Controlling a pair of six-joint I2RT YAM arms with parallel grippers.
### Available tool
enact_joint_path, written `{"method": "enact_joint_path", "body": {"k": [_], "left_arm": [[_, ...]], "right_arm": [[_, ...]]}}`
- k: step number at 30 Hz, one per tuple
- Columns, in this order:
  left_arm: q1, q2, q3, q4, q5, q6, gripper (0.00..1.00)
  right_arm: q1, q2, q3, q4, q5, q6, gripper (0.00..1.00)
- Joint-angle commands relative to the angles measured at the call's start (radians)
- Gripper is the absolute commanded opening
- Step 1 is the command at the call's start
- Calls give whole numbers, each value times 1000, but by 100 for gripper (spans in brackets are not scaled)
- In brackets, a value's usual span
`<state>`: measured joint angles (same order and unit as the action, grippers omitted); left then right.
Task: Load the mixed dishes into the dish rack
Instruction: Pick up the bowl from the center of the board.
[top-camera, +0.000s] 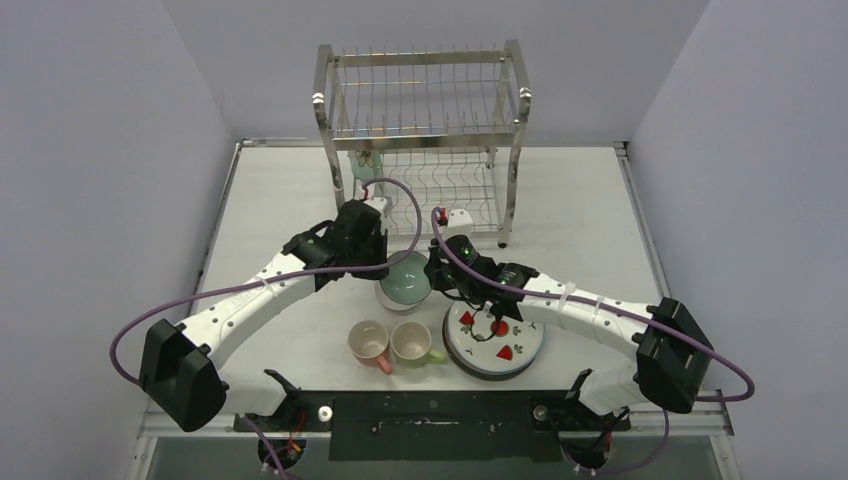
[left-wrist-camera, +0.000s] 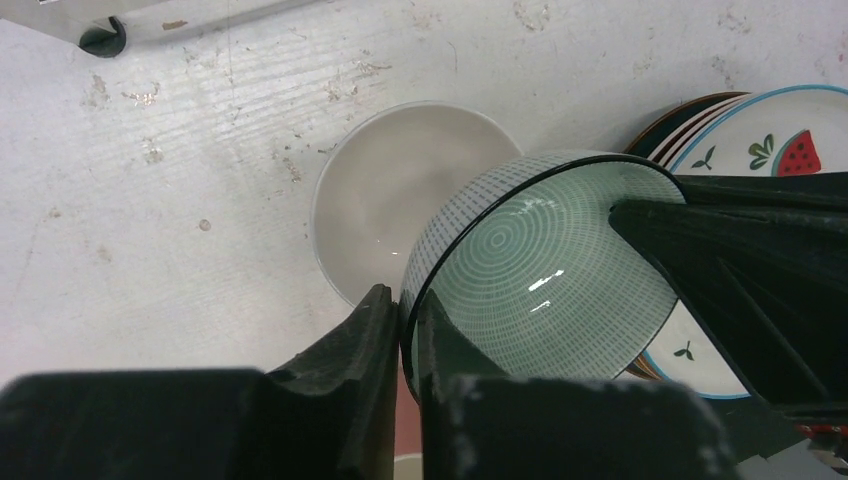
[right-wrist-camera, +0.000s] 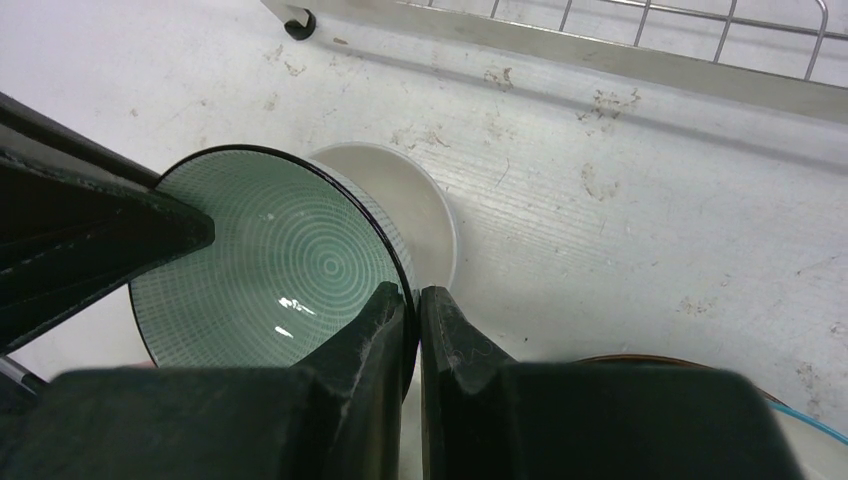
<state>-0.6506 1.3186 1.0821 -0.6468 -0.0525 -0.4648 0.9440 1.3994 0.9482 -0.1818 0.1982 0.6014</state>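
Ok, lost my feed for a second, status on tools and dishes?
Both shut on green bowl rim: left tool, right tool, opposite sides. Bowl tilted over white bowl. In the way: plate stack close alongside.

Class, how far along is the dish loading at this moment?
Done: little; the dish rack looks nearly bare, bar one unclear pale green shape. In hand: left gripper and right gripper both pinch the rim of the mint-green bowl. Remaining: white bowl, plates, pink mug and green mug, all on the table.
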Motion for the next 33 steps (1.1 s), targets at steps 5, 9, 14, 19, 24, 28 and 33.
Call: {"method": "enact_joint_path", "body": {"k": [5, 9, 14, 19, 24, 28, 33], "left_arm": [[-2, -26, -3, 42, 10, 8, 0], [-3, -37, 1, 33, -16, 11, 0], [-1, -58, 10, 22, -25, 20, 0], [1, -85, 23, 2, -14, 26, 0], [0, -110, 37, -24, -5, 37, 0], [-1, -114, 71, -60, 39, 57, 0], [-3, -125, 105, -114, 52, 82, 0]], "right_arm": [[7, -53, 67, 67, 8, 1, 0], [7, -54, 85, 42, -13, -10, 7], [6, -65, 101, -12, -14, -56, 36], [4, -102, 110, -63, -13, -144, 50], [25, -152, 137, -124, -130, -368, 54], [142, -196, 156, -187, -156, -606, 56], [253, -231, 163, -259, -189, -873, 58]]}}
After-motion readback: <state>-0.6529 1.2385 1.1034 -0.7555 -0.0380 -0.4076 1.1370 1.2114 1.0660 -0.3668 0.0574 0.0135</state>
